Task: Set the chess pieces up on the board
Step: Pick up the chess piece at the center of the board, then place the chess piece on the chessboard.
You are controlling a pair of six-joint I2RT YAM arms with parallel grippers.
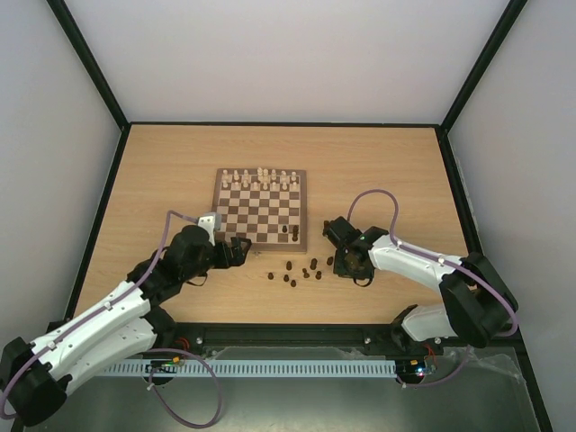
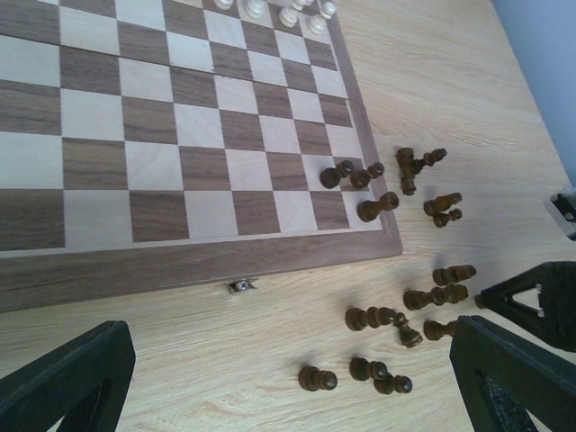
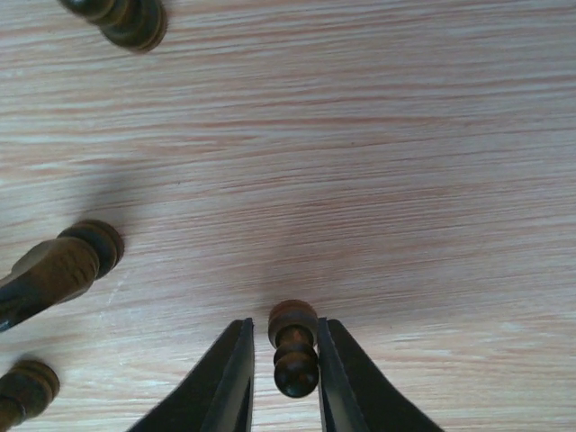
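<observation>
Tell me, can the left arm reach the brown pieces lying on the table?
Probably yes. The left gripper hovers open by the board's near edge, and the loose brown pieces lie to its right on the table, with nothing in between.

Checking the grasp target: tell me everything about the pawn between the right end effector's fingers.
The dark brown pawn, wood by its look, shows a round head, a narrow neck and a wider end. It sits on the light wood tabletop between the right end effector's fingers; contact and upright-or-lying pose are unclear.
</observation>
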